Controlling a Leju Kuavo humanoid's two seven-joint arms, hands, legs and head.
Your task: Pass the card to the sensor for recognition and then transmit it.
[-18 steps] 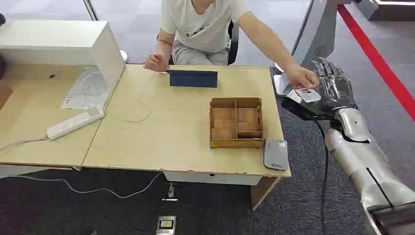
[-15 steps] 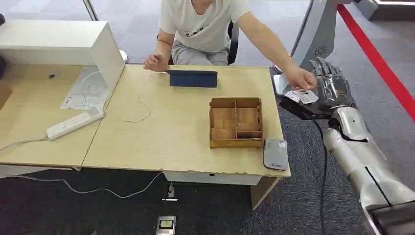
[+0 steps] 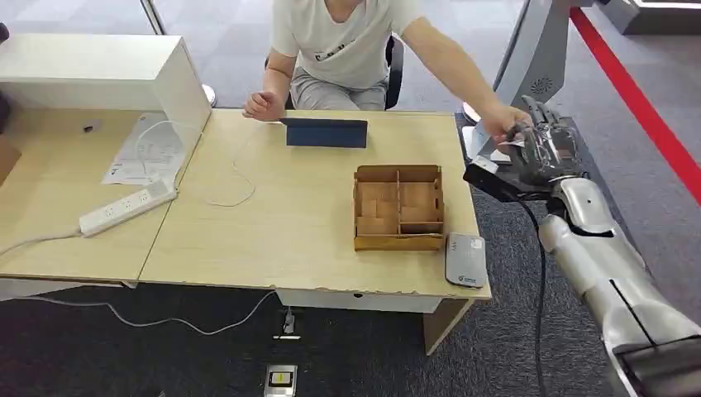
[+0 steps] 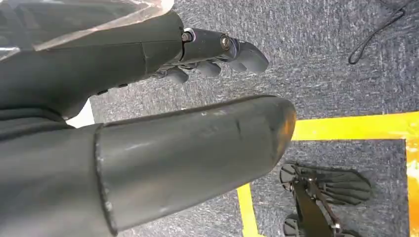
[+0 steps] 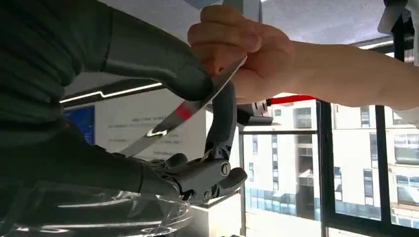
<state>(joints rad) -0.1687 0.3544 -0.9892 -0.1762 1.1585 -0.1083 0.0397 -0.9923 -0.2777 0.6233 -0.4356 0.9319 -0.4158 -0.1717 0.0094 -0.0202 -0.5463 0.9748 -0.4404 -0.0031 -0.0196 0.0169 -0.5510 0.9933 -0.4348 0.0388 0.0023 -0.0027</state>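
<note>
1. The robot's right hand (image 3: 541, 153) is up in the air just past the right end of the table (image 3: 273, 223); its thumb and a curled finger close on the card (image 5: 183, 112), so it is gripping the card.
2. A person's hand (image 3: 502, 126) pinches the other end of the same card, so both hands are on it together; in the right wrist view the card looks thin and shiny, with a red mark on it, and it is tilted.
3. The person (image 3: 347, 45) sits on the far side of the table and stretches that arm out to the robot; the person's other hand (image 3: 263, 104) rests on the far edge of the table.
4. The card reader (image 3: 465, 259), a small grey box, lies flat on the near right corner of the table; it is well apart from the card.
5. A wooden box with compartments (image 3: 398, 208) sits just beside the reader; a dark blue tablet (image 3: 326, 132) stands behind it, near the person.
6. A white power strip (image 3: 126, 208) lies on the left part of the table; papers (image 3: 147, 149) lie next to a white box (image 3: 107, 78).
7. The robot's left hand (image 4: 148, 113) hangs down over the grey carpet (image 4: 321, 59); it holds nothing and its fingers (image 4: 227, 52) are a little bent but apart, so it is open.
</note>
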